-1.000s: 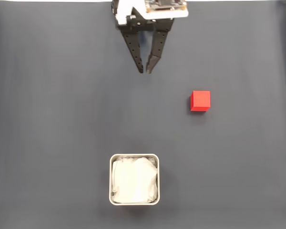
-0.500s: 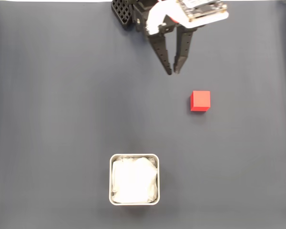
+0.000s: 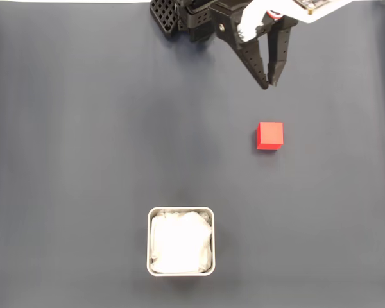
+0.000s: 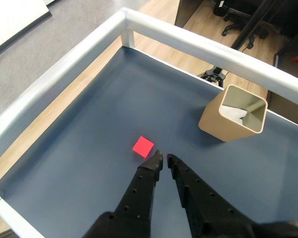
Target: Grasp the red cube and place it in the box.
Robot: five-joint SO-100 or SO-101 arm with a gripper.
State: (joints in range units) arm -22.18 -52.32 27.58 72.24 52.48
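Note:
The red cube (image 3: 269,135) lies on the dark mat, right of centre in the fixed view, and its top face shows in the wrist view (image 4: 143,147). My gripper (image 3: 268,85) hangs above the mat just short of the cube, in line with it. Its black fingers are drawn together to a narrow slit and hold nothing. In the wrist view the gripper (image 4: 164,156) points just right of the cube. The box (image 3: 180,209), with a grey rim and white wrinkly lining, stands near the bottom centre of the fixed view. In the wrist view the box (image 4: 223,126) shows tan walls at the right.
The arm's black base (image 3: 173,16) sits at the top edge of the fixed view. A pale metal rail (image 4: 64,69) borders the mat in the wrist view, with wooden floor and chair legs beyond it.
The gripper has swung to the right in the fixed view, from above the box's column to above the cube. Cube and box have not moved.

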